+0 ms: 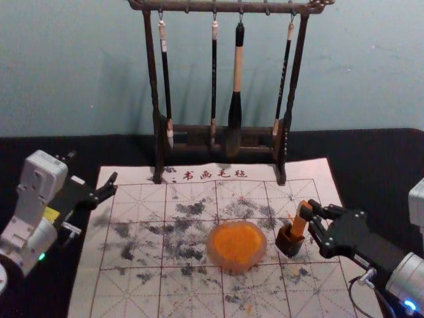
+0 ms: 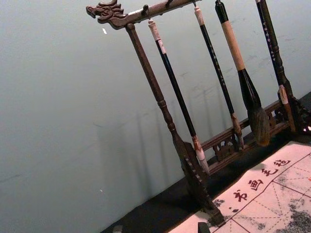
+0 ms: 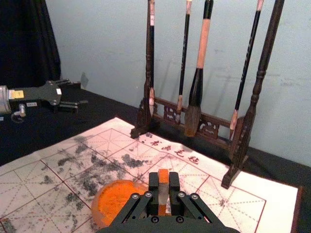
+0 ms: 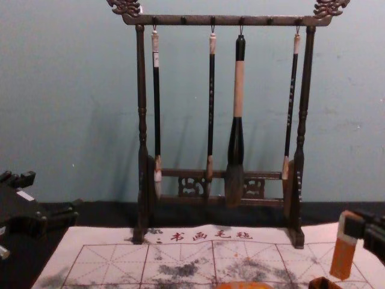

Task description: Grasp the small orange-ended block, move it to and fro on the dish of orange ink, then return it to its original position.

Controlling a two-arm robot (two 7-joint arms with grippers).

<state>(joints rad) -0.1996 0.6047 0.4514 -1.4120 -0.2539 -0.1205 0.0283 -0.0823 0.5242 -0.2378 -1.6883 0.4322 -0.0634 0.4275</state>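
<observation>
The orange-ended block (image 1: 298, 226) is held upright by my right gripper (image 1: 308, 212), by its upper part. It overlaps the small dark holder (image 1: 289, 244) in the head view. In the chest view the block (image 4: 343, 256) hangs beside and above the holder's rim (image 4: 323, 283). The right wrist view has the block (image 3: 163, 187) pinched between the fingertips of my right gripper (image 3: 164, 181). The orange ink dish (image 1: 237, 245) lies on the mat, left of the holder. My left gripper (image 1: 106, 190) is parked at the left with its fingers apart.
A dark wooden rack (image 1: 156, 99) with several hanging brushes stands at the mat's back edge, in front of the wall. The gridded calligraphy mat (image 1: 132, 242) is spotted with black ink and lies on a black-covered table (image 1: 371, 172).
</observation>
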